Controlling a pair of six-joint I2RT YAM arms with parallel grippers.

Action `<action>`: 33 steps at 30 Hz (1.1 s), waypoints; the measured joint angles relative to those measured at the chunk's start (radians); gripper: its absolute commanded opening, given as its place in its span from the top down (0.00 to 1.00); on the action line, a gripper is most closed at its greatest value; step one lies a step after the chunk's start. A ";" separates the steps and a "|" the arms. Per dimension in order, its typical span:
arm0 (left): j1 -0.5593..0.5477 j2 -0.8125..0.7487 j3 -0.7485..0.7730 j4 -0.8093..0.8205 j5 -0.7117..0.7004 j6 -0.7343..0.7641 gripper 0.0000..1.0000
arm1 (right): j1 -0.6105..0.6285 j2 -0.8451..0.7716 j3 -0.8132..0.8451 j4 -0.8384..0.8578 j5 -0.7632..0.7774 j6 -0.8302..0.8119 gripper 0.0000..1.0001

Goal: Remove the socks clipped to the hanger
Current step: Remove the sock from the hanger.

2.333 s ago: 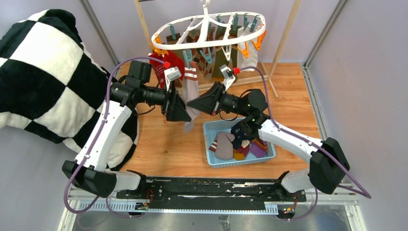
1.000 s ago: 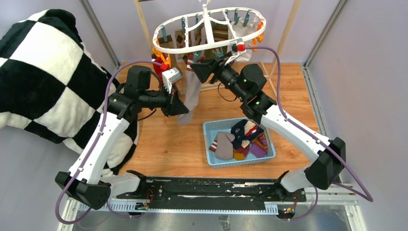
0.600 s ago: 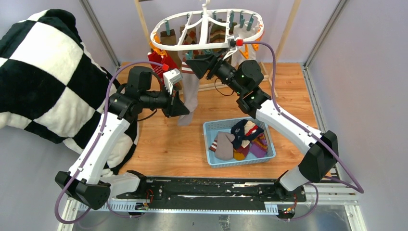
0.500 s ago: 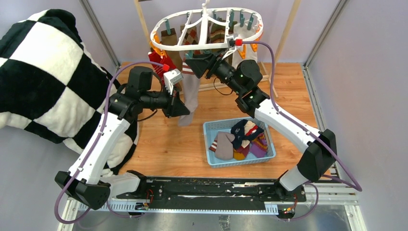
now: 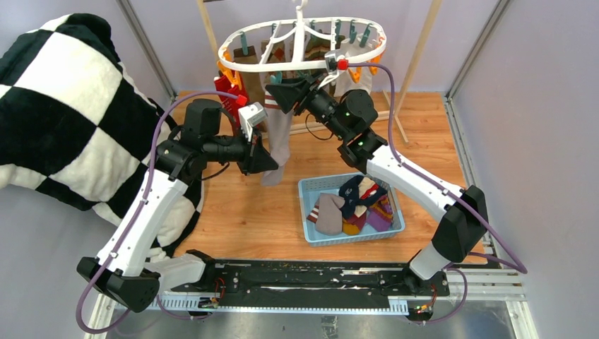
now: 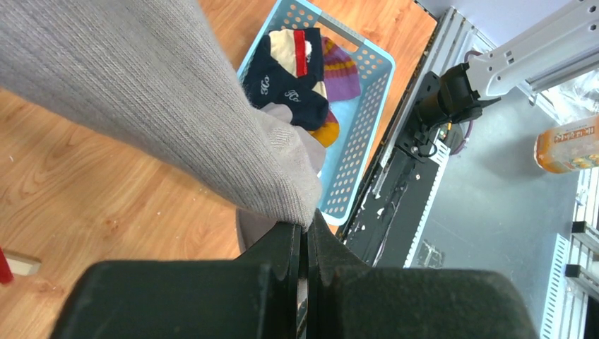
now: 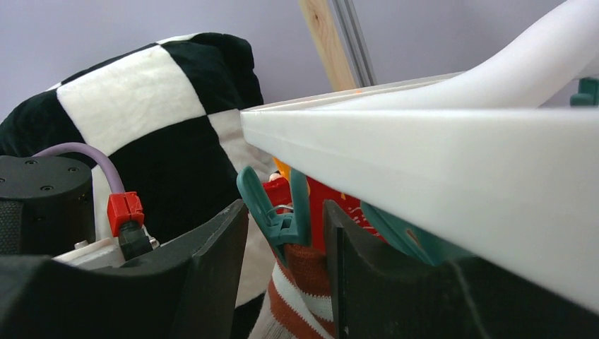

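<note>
The white oval hanger [image 5: 248, 62] hangs at the back with several socks on its teal and orange clips. A grey sock [image 5: 281, 134] with a red-and-white striped cuff [image 7: 311, 289] hangs from a teal clip [image 7: 277, 212]. My right gripper [image 5: 269, 89] is open, one finger on each side of that clip just under the hanger's rim [image 7: 438, 141]. Lower down, my left gripper [image 5: 274, 166] is shut on the grey sock's [image 6: 162, 99] toe end, its jaws pressed together on the fabric edge. A red sock [image 5: 230, 97] hangs at the left.
A blue perforated basket [image 5: 306, 186] holding several loose socks [image 5: 353, 205] sits on the wooden floor under the right arm. A black-and-white checked blanket [image 5: 63, 106] fills the left side. The wooden rack's legs [image 5: 417, 49] stand behind the hanger.
My right gripper has slid left along the hanger's rim and its jaws have narrowed around the teal clip. The hanger has swung slightly. The left gripper keeps hold of the grey sock.
</note>
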 measured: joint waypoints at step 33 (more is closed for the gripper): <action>-0.001 -0.032 -0.053 0.000 -0.072 0.002 1.00 | -0.021 -0.045 -0.033 0.056 0.043 0.071 0.95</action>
